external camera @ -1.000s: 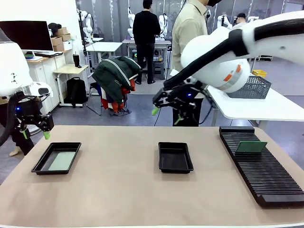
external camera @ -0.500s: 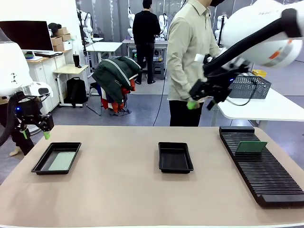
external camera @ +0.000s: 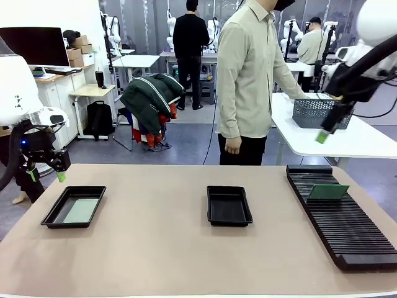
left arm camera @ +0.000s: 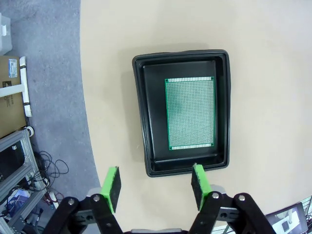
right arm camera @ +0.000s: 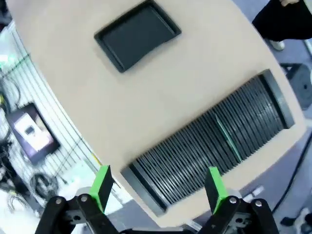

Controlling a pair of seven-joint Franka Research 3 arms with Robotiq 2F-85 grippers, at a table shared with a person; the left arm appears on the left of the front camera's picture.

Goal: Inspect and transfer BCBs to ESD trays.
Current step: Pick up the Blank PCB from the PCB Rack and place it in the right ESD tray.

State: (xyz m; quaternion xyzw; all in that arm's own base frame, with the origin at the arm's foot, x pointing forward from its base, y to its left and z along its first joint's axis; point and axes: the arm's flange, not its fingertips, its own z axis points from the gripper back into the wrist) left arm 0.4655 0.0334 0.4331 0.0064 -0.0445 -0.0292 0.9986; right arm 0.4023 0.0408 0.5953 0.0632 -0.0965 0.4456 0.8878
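Since the earlier frames the right arm has swung from above the middle of the tabletop [external camera: 155,248] out to the right, and the person [external camera: 248,74] at the far side now stands fully in view; the left arm has kept its place.

The right gripper [external camera: 327,130] hangs high above the rack [external camera: 347,230], in front of a mesh basket [external camera: 310,115] on a side table. Its jaws stand wide apart and hold nothing.

The left gripper [external camera: 46,176] hovers above the far left edge of the tabletop, just beyond the left ESD tray [external camera: 53,214]. Its jaws are parted and empty.

The first BCB [external camera: 80,210] lies flat on the floor of the left ESD tray, nearer one long wall than the other in the left wrist view. The second BCB [external camera: 329,191] stands on edge in a slot near the far end of the rack; it shows as a thin green line in the right wrist view.

The middle ESD tray [external camera: 229,205] sits at the tabletop's centre with a bare floor, well apart from both the rack and the left ESD tray.

The person has one arm stretched toward the mesh basket.
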